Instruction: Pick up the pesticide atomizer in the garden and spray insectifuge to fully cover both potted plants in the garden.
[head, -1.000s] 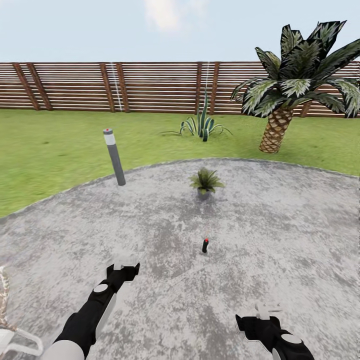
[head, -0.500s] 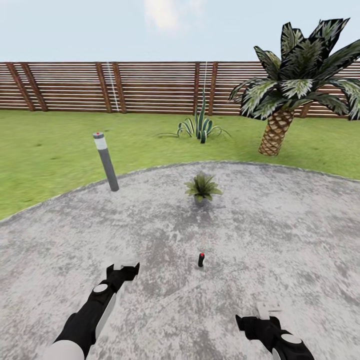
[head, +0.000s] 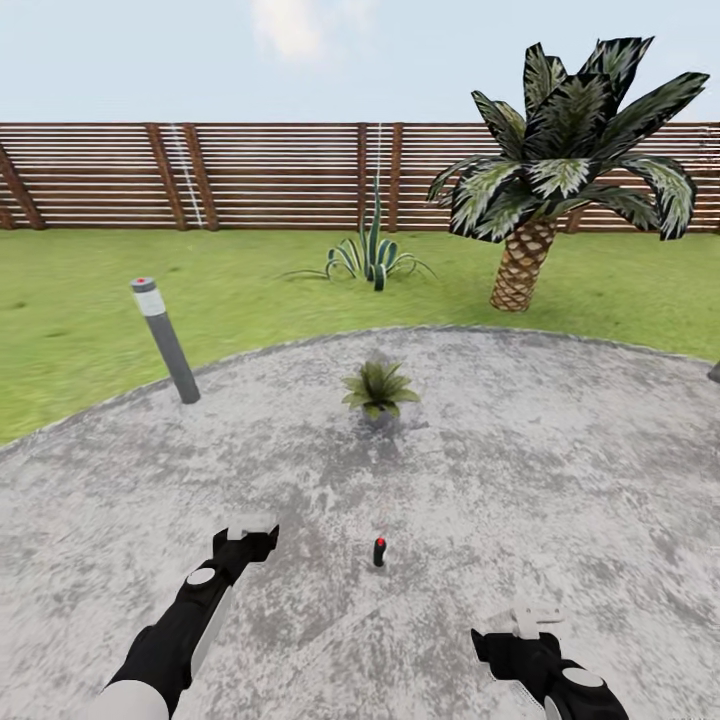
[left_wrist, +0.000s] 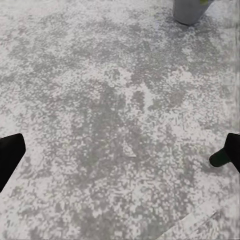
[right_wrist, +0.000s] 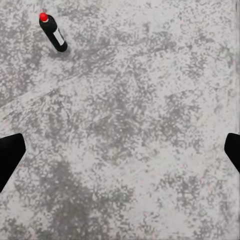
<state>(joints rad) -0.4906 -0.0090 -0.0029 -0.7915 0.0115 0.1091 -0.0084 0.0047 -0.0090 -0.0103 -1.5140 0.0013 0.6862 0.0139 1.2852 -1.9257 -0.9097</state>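
Observation:
The pesticide atomizer (head: 379, 552) stands upright on the paved patio, a slim dark bottle with a red cap and a small white label (right_wrist: 53, 33). It is ahead of and between my two grippers, touched by neither. My left gripper (head: 250, 535) is open, and in its wrist view the bottle's base (left_wrist: 219, 159) sits beside one fingertip. My right gripper (head: 530, 618) is open too, nearer to me and right of the bottle. One potted plant (head: 378, 388), a low green rosette in a grey pot (left_wrist: 190, 10), stands farther ahead on the patio.
A grey bollard lamp (head: 165, 340) leans at the patio's left edge. On the lawn (head: 90, 300) behind are a striped agave (head: 372, 255) and a palm (head: 540, 200), backed by a brown slatted fence (head: 270, 175). Bare paving (head: 560, 470) lies all around.
The whole view has shifted: the camera moved forward and turned right, so the bottle, plant and lamp sit nearer and further left. Both arms hold the same pose.

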